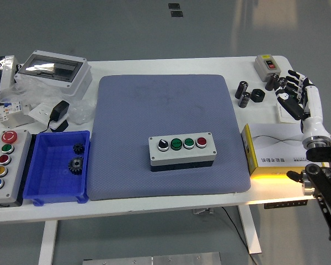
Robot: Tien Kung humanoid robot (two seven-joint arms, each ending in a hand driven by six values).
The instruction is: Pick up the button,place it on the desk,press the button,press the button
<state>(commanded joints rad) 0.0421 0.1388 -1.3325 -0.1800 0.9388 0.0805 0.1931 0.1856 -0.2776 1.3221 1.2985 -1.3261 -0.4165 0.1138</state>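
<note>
Right hand [294,93] near desk's [171,65] far right corner, fingers [287,104] spread, holding nothing. Button box [182,150] w/ 4 buttons sits on blue mat [165,105], toward near edge, well apart from hand.

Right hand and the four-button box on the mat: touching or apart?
Apart. The head view shows the right hand open at the table's far right, blue mat separating it from the button box.

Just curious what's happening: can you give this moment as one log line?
right hand: open, holding nothing, far right | button box: on blue mat, untouched | left hand: unseen
</note>
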